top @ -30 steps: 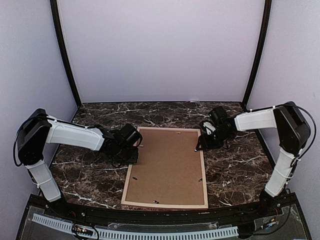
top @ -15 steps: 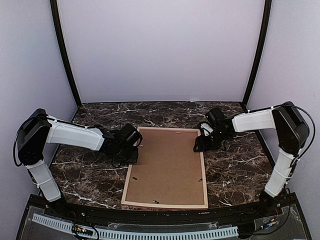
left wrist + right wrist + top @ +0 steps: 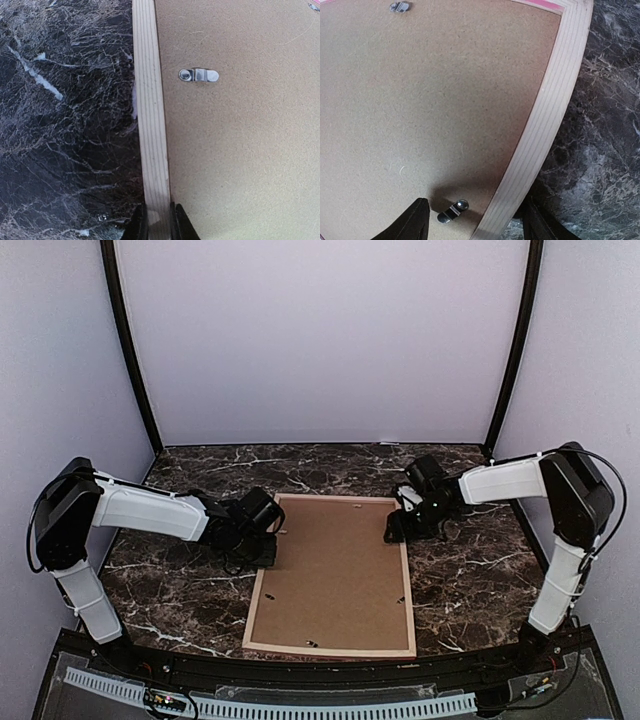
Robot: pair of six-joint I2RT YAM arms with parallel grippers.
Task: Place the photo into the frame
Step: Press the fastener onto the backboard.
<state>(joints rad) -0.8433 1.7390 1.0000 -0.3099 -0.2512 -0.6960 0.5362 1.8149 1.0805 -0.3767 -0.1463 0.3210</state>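
The frame [image 3: 408,592] lies face down in the middle of the marble table, its pale wooden moulding around a brown hardboard backing panel [image 3: 335,570]. My left gripper [image 3: 268,546] is shut on the frame's left rail [image 3: 150,125], one finger on each side of it [image 3: 159,222]. My right gripper [image 3: 395,532] is open low over the right rail [image 3: 550,115]. One finger [image 3: 412,222] is over the backing and the other [image 3: 540,225] is outside the rail. A small metal clip [image 3: 452,210] lies between them. The photo is hidden.
Another metal clip [image 3: 199,75] sits on the backing near the left rail, and a further one [image 3: 400,6] at the far side. Dark marble table [image 3: 170,590] surrounds the frame. Pale walls enclose the back and sides.
My right gripper has shifted a little left, closer over the frame's right rail. The left gripper and the frame have not moved.
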